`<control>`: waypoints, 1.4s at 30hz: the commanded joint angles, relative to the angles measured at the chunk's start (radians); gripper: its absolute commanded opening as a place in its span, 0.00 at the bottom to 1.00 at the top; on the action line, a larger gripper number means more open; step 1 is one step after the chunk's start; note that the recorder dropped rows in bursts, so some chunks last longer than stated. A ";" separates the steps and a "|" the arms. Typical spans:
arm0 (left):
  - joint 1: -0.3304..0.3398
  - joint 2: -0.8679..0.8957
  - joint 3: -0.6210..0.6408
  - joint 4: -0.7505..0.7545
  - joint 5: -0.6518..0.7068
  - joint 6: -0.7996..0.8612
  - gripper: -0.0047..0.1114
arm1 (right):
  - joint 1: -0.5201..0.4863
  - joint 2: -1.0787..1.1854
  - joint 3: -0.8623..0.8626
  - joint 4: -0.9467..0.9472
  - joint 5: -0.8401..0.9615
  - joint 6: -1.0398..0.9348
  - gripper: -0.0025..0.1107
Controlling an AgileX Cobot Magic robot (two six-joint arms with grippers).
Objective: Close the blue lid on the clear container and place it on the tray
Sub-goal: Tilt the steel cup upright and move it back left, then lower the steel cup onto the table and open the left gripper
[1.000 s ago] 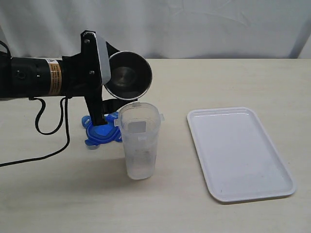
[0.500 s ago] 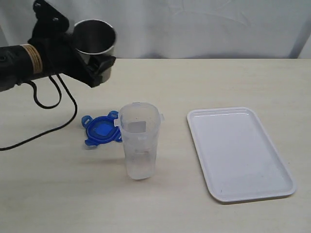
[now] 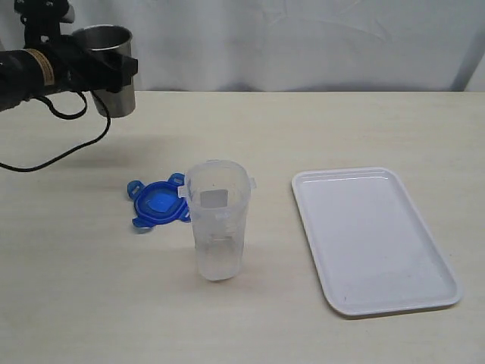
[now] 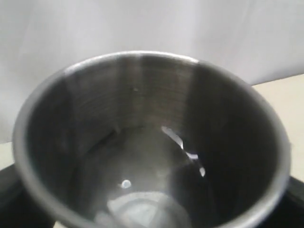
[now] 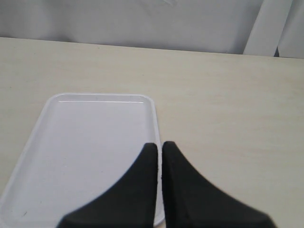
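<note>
Steel cup (image 3: 115, 95), gripped by left end effector (image 3: 104, 70), now hangs well away, freeing blue lid (image 3: 157, 203) and clear container (image 3: 218, 227) for capping; right end effector (image 5: 159, 159) pinched together, empty.

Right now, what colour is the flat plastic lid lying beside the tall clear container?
The flat plastic lid is blue; the exterior view shows it best.

1. My left arm (image 3: 23, 68) is a black cylinder.
2. It wears a yellow-orange label band (image 3: 47, 67), its print too small for me to read.
3. A thin black cable (image 3: 97, 140) trails from it.
4. My right claw (image 5: 159, 146) has two matte black, tapering fingers (image 5: 133, 190).
</note>
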 commanded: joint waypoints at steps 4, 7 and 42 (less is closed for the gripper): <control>0.005 0.188 -0.118 -0.065 -0.195 0.034 0.04 | -0.004 -0.005 0.002 0.002 -0.001 -0.008 0.06; 0.007 0.270 -0.168 -0.061 -0.153 0.077 0.04 | -0.004 -0.005 0.002 0.002 -0.001 -0.008 0.06; 0.025 0.387 -0.176 -0.160 -0.258 0.232 0.90 | -0.004 -0.005 0.002 0.002 -0.001 -0.008 0.06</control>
